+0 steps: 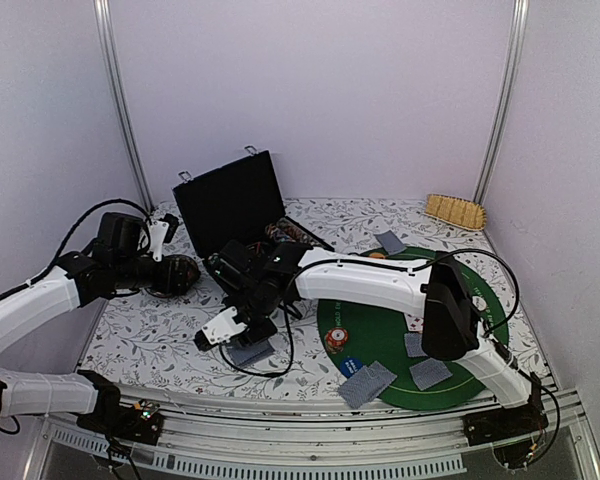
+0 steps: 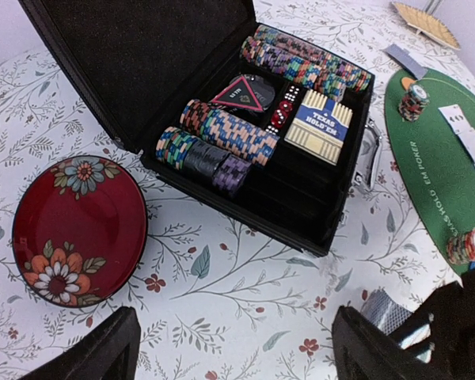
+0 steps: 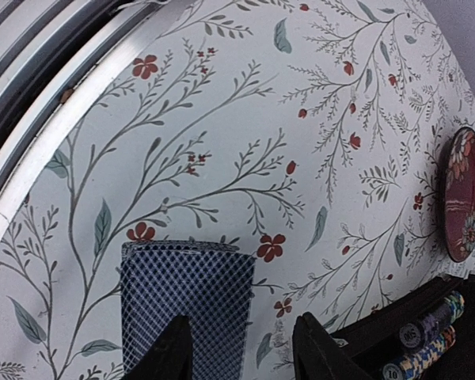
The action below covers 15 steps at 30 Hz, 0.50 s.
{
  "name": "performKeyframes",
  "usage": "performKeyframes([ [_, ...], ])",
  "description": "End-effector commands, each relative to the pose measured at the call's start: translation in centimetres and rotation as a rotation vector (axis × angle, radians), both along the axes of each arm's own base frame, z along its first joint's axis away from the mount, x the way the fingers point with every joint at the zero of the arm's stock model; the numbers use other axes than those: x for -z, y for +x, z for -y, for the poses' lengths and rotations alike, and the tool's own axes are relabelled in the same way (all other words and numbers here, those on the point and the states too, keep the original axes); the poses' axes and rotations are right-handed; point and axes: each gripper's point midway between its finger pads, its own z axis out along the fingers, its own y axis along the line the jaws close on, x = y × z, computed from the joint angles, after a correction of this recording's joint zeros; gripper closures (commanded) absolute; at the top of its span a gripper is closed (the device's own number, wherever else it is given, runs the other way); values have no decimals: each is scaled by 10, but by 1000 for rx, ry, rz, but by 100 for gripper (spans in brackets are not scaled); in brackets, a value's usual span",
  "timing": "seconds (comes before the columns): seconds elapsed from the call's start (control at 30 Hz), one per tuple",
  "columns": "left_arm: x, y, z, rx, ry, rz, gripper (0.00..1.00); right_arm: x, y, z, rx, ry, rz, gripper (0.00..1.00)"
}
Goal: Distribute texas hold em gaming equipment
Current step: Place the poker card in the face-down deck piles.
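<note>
White cloth printed with leaves and red flowers covers the table (image 1: 150, 335) I am bolted to. A round green poker mat (image 1: 380, 325) lies on its right half. Left of the mat, at the far side, a black case (image 1: 230, 200) stands open with its lid raised. A dark-red flowered dish (image 2: 79, 229) sits just left of the case.

My left pincer (image 2: 237, 352) hangs over the cloth on the near side of the dish and case, fingers spread wide with nothing between them. My right pincer (image 3: 245, 352) reaches across to the near left of the mat, low over the cloth. Its fingers stand apart, pinching nothing. A grey-blue-backed card (image 3: 186, 305), or a thin stack, I cannot tell which, lies flat on the cloth with one end under one finger.

Two face-down piles (image 1: 367, 383) lie at the mat's near rim, and a far card (image 1: 390, 241) rests at its far rim. White-faced cards (image 1: 415, 322) lie on the mat's middle.

Rows of striped chips (image 2: 229, 134) fill the case's compartments, beside a Texas Hold'em card box (image 2: 321, 127) and red dice (image 2: 283, 111). One chip stack (image 1: 336, 340) stands on the mat's left part and a far chip stack (image 2: 413, 101) at its far-left edge. An orange button (image 1: 378, 255) sits just beside the far card, and a blue disc (image 1: 352, 363) lies just on the near side of the first chip stack.
</note>
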Motion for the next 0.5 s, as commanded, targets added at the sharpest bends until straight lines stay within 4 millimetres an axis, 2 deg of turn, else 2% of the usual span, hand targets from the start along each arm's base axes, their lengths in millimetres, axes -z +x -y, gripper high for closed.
performKeyframes([
  [0.0, -2, 2, -5, -8, -3, 21, 14, -7, 13, -11, 59, 60, 40, 47],
  [0.1, -3, 3, -6, -16, 4, 25, 14, -37, 21, -21, 109, 151, 64, 30],
  [0.13, -3, 3, -7, -21, 8, 28, 14, -51, 21, -24, 119, 190, 67, 19],
  [0.17, -4, 4, -9, -27, 13, 33, 14, -67, 22, -27, 132, 236, 64, 2],
  [0.23, -7, 6, -12, -42, 22, 47, 14, -117, 18, -31, 153, 355, 53, 1],
  [0.33, -16, 11, -18, -82, 25, 90, 14, -179, 21, -25, 209, 526, 37, 1],
  [0.4, -25, 16, -27, -143, 28, 125, 13, -222, 31, -8, 272, 647, 26, 1],
  [0.47, -34, 22, -36, -215, 23, 167, 13, -258, 50, 25, 371, 751, -36, 1],
])
